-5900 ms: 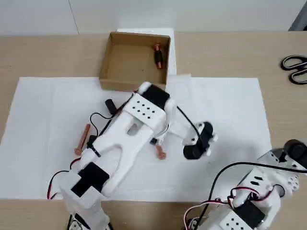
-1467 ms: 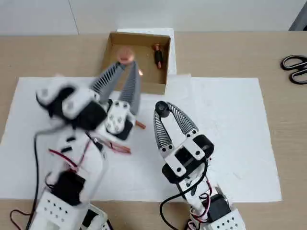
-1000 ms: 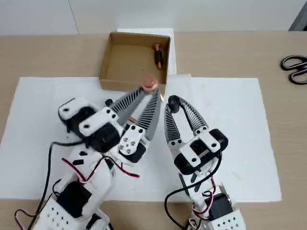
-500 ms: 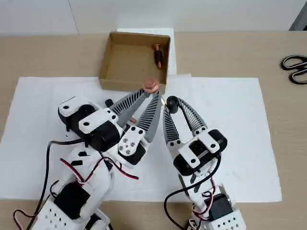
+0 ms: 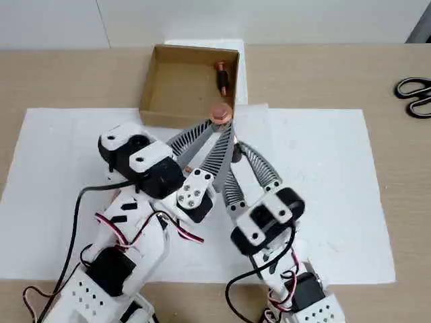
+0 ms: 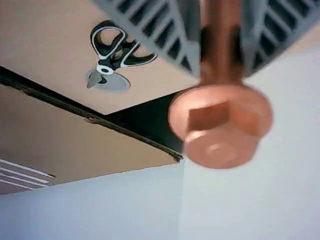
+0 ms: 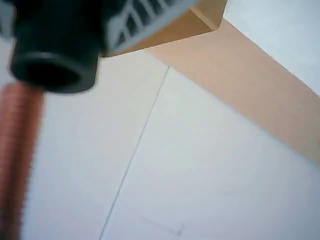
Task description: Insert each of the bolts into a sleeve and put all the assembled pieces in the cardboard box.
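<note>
Near the front wall of the cardboard box (image 5: 168, 118), the left claw (image 5: 220, 129) clamps the bolt (image 6: 220, 125) by its shank, head projecting. The right claw (image 5: 234, 156) grips the black sleeve (image 7: 52, 55), its mouth just beside the threaded end, not yet over it.

Wooden table (image 5: 323, 74), white paper sheet (image 5: 323, 175), scissors (image 5: 414, 94), white wall (image 5: 269, 20) behind.
</note>
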